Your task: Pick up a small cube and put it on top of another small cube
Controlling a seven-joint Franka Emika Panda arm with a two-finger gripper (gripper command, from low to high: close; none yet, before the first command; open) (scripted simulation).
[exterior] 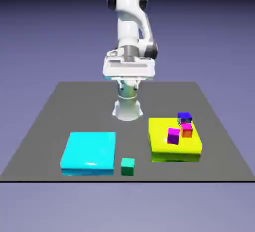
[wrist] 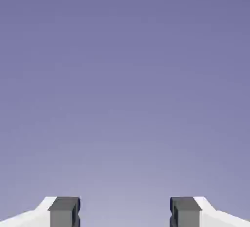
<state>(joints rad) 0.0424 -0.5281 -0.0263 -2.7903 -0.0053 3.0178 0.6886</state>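
The arm (exterior: 130,31) is white with dark grey joints. The table (exterior: 60,106) is plain dark grey, and the backdrop (wrist: 125,74) is a smooth blue-violet. At about seven o'clock on the table lies a cyan slab (exterior: 89,151); beside it the small cube (exterior: 127,166) is green-teal. At four o'clock the yellow-green block (exterior: 172,148) carries a magenta cube (exterior: 173,135), an orange-red cube (exterior: 187,130) and a dark blue cube (exterior: 185,117). The fingertips (wrist: 63,211) are grey.

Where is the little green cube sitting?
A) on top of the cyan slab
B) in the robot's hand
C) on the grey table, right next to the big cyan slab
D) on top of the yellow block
C: the little green cube rests on the grey table, beside the cyan slab.
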